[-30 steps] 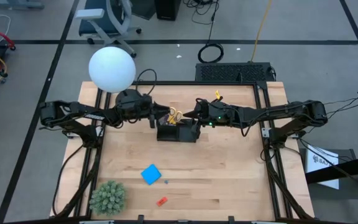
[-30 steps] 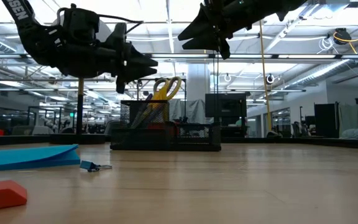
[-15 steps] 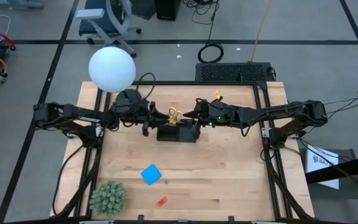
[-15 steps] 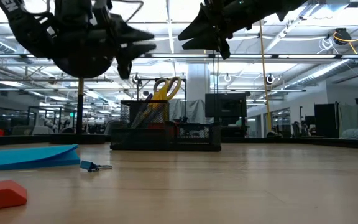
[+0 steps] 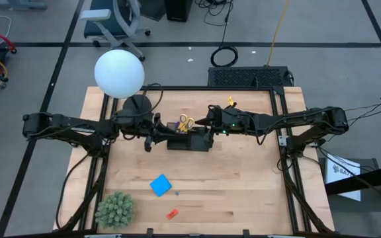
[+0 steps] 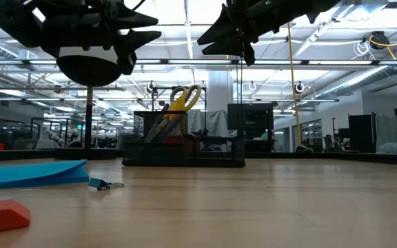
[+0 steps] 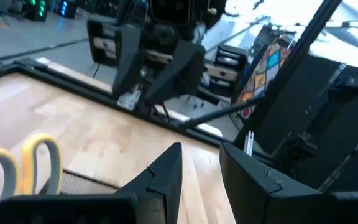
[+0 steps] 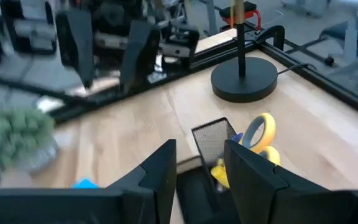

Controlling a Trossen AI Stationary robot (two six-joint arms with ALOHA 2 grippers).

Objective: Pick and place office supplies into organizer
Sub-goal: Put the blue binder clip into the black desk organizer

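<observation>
L pincer (image 5: pixel 149 142) part open, empty, beside organizer (image 5: pixel 189 140); R pincer (image 5: pixel 210 123) likewise above it. Risk: snagging scissors (image 5: pixel 185 123), tipping organizer.

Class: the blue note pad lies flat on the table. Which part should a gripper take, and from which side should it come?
Probably from above, fingers straddling two opposite edges. The note pad is thin and lies flat on the table, so there is no tall side to pinch. It sits turned like a diamond, so the wrist must turn to match its edges.
</observation>
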